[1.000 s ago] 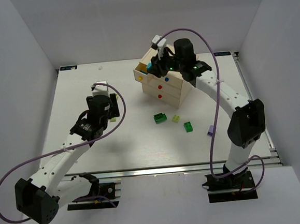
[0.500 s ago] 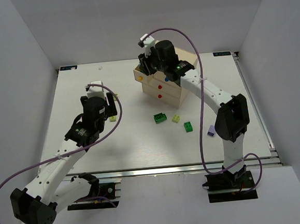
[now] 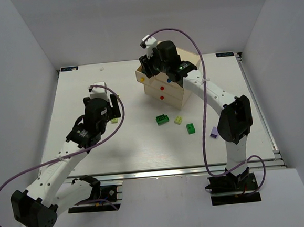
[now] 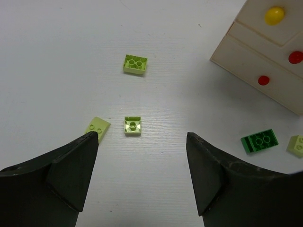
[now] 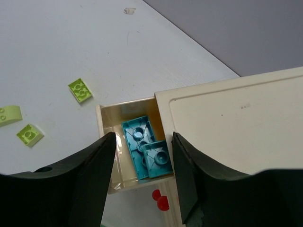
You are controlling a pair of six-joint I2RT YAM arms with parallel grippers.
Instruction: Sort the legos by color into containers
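Observation:
The cream chest (image 3: pixel 171 88) stands at the back centre with its top drawer (image 5: pixel 125 108) pulled out. Two cyan legos (image 5: pixel 142 139) lie upside down in that drawer. My right gripper (image 5: pixel 143 142) hangs open just above them, holding nothing; from above the right gripper (image 3: pixel 149 66) shows over the chest's left corner. My left gripper (image 4: pixel 141 151) is open above bare table, close to three lime legos (image 4: pixel 133 126). Two dark green legos (image 3: pixel 162 119), a lime lego (image 3: pixel 178 120) and a purple lego (image 3: pixel 213 134) lie in front of the chest.
The lower drawers are shut, with red knobs (image 4: pixel 263 80) facing left. The right arm arches over the chest from the right. White walls close in the table on three sides.
The right gripper swung left over the open drawer and its jaws widened. The left gripper shifted a little and opened further.

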